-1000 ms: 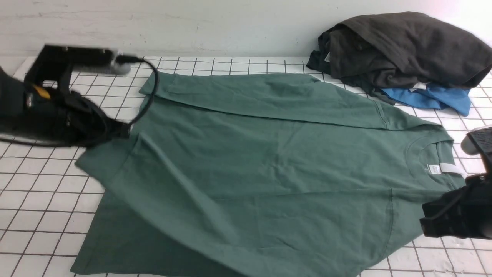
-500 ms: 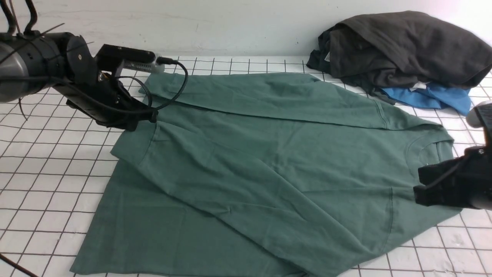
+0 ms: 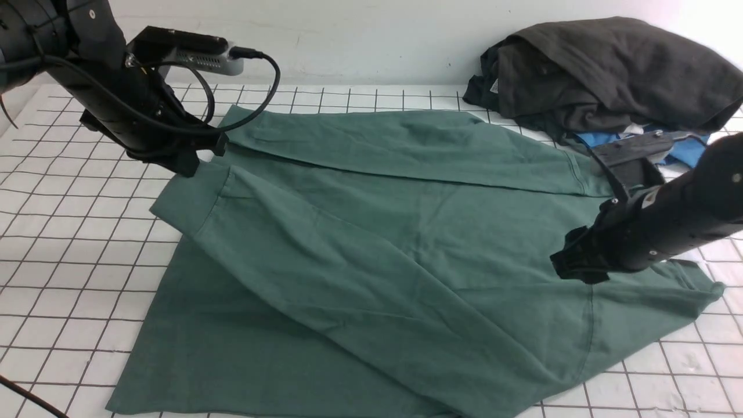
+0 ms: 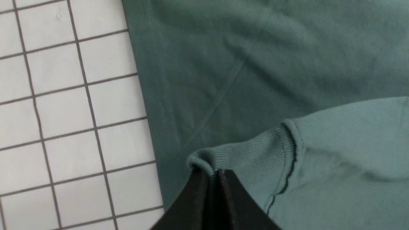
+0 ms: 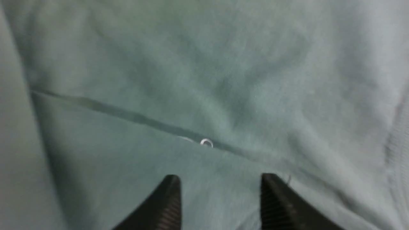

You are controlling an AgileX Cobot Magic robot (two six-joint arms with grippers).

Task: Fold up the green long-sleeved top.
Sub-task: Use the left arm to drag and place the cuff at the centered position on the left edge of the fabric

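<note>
Well, the green long-sleeved top (image 3: 406, 220) lies spread across the gridded desk (image 3: 69, 244). The left tool (image 4: 211, 173) pinches its sleeve cuff (image 4: 255, 156) tight. The right tool (image 5: 220, 191) hovers over the fabric, prongs apart, holding nothing.

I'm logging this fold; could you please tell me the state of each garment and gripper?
green long-sleeved top: spread out, far sleeve folded in, near sleeve drawn across the body
left gripper: shut on the near sleeve's cuff
right gripper: open, over the top
dark grey garment: crumpled in a heap
blue garment: bunched, partly under the dark one
</note>
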